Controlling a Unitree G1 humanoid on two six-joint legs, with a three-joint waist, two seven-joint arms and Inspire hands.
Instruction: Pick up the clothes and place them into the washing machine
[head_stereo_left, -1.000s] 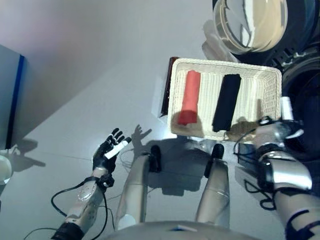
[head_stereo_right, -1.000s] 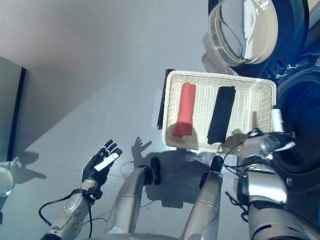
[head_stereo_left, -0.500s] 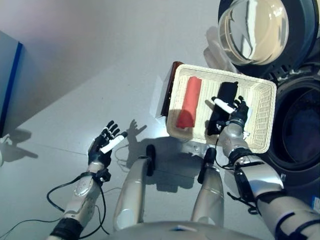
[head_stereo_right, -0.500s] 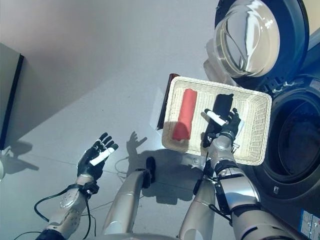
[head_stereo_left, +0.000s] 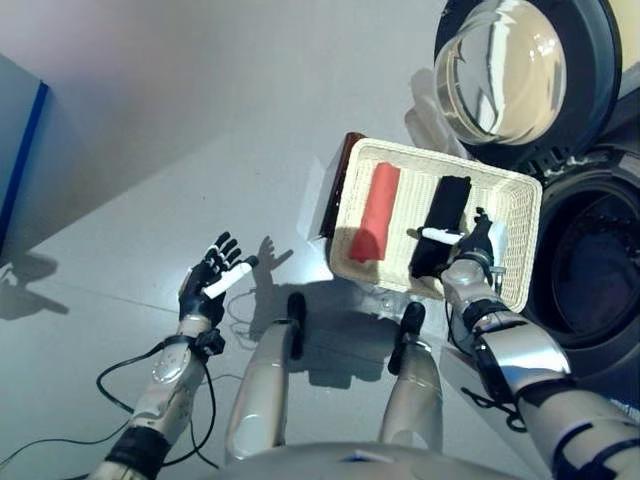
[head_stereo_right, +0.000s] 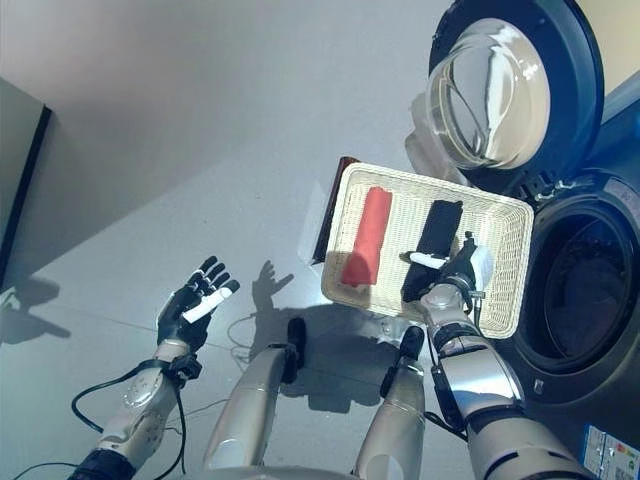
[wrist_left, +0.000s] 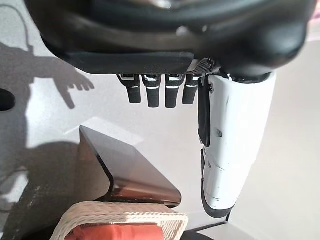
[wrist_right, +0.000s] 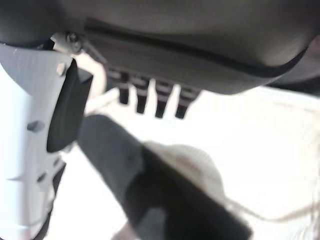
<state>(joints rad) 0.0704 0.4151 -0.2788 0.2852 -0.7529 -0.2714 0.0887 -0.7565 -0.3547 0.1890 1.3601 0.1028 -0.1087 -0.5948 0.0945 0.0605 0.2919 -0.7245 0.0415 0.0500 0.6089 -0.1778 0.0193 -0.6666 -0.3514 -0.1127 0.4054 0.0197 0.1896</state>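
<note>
1. Just beside the right hand (head_stereo_left: 474, 243), toward its thumb side, the black rolled cloth (head_stereo_left: 441, 224) lies in the white wicker basket (head_stereo_left: 517, 262); its long axis runs from the basket's near rim to its far rim, tilted slightly toward the washing machine at the far end.
2. Further from the right hand, on the other side of the black roll, the red rolled cloth (head_stereo_left: 373, 210) lies roughly parallel to it, the two rolls apart with bare wicker between them.
3. The right hand hovers over the basket with its fingers straight and spread, and the white-covered thumb reaches out across the near part of the black roll; from the head views I cannot tell whether it touches the cloth.
4. In the right wrist view the fingers (wrist_right: 149, 99) hang straight, with the dark cloth lying below them and nothing grasped.
5. The left hand (head_stereo_left: 208, 288) is raised well away from the basket, palm facing inward, fingers spread and holding nothing.
6. Beyond the right hand, the washing machine door (head_stereo_left: 500, 70) stands swung open, and the dark drum opening (head_stereo_left: 595, 275) is on the hand's outer side.
7. A dark stand (wrist_left: 125, 172) sits against the basket's side nearest the left hand.
</note>
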